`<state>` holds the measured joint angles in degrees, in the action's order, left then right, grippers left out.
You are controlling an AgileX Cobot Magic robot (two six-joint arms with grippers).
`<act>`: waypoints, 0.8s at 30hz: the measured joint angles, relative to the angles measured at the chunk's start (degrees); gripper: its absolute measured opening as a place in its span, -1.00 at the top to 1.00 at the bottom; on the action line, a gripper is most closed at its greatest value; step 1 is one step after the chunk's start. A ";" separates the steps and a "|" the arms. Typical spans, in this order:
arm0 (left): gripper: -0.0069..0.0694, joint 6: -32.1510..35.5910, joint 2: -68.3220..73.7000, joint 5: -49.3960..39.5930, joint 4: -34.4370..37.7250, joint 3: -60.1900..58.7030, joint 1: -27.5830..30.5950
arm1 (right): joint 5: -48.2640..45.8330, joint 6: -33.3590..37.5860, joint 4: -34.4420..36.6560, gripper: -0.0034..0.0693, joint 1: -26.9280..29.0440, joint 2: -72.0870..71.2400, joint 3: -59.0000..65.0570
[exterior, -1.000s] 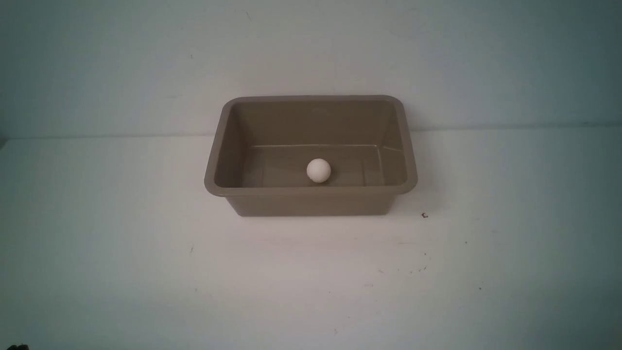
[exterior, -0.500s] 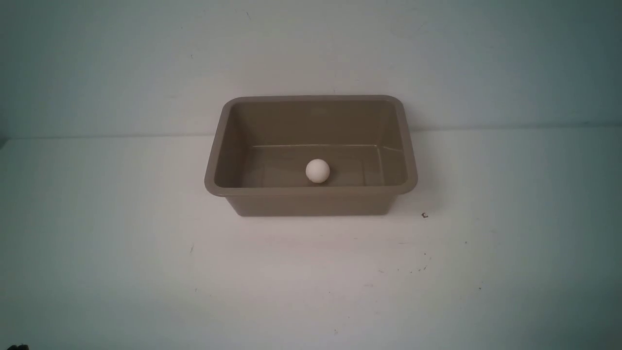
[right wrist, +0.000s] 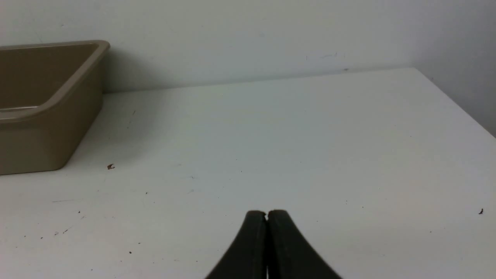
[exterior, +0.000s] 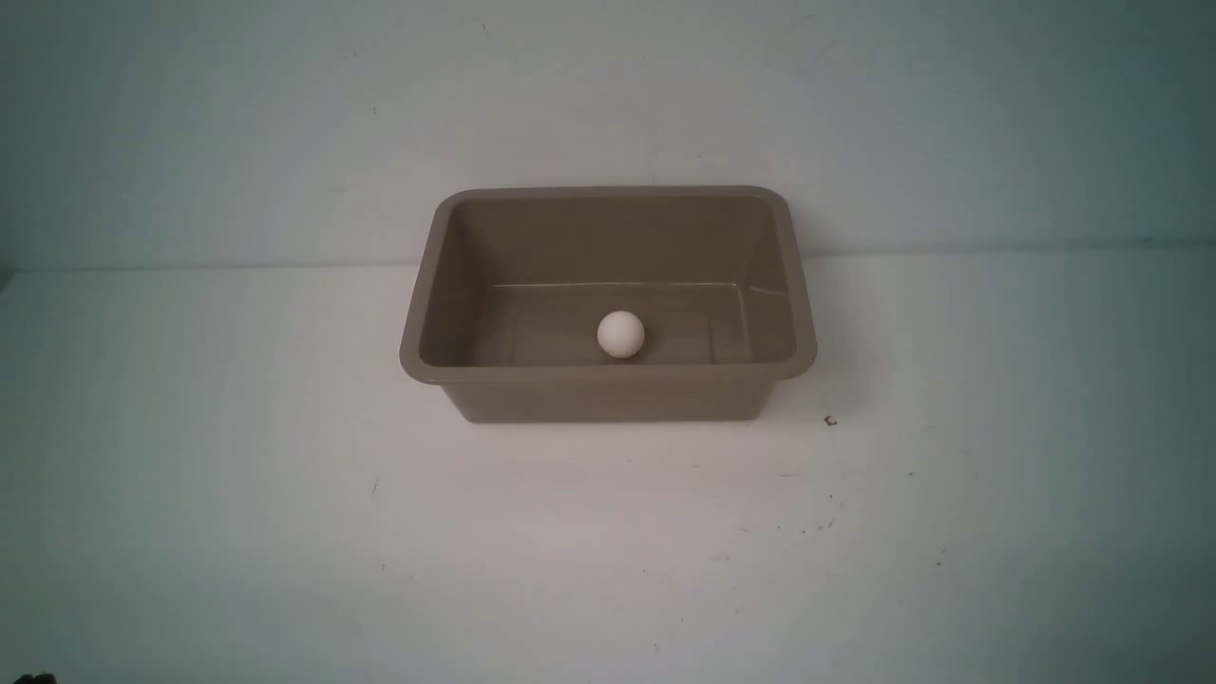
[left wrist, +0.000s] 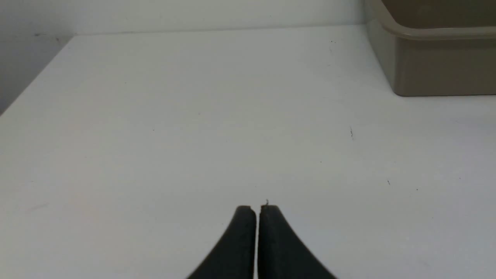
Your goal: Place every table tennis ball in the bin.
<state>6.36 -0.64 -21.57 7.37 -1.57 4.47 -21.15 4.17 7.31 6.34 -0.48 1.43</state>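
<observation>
- The table (exterior: 190,475) is white and fills the lower part of the front view; a pale wall (exterior: 190,114) stands behind it.
- The bin (exterior: 608,394) stands on the table near the wall, in the middle of the front view. Only this view shows its whole inside.
- The left wrist view shows only one outer corner of the bin (left wrist: 434,66); the right wrist view shows the other end of it (right wrist: 46,116) with a part of the inner wall. Neither wrist view shows the floor of the bin.
- The ball (exterior: 621,334) lies on the floor of the bin, near the front wall and about at its middle. It is seen only in the front view.
- The left claw (left wrist: 257,209) has its fingers pressed together with nothing between them, over bare table, well apart from the bin and the ball.
- The right claw (right wrist: 267,214) is closed the same way, holding nothing, also well apart from the bin.
- Of the claws, the front view shows only the tip of the left one, at the bottom left corner.
</observation>
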 joint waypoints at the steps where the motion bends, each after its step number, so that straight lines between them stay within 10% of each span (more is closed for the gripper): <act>1: 0.83 0.00 0.00 0.00 0.00 0.00 0.00 | 0.00 0.00 0.00 0.95 0.00 0.00 0.00; 24: 0.83 0.00 0.00 0.00 0.00 0.00 0.00 | 0.00 0.00 0.07 0.95 0.00 0.00 0.00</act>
<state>6.36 -0.64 -21.57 7.37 -1.57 4.47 -21.15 4.17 7.38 6.34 -0.48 1.43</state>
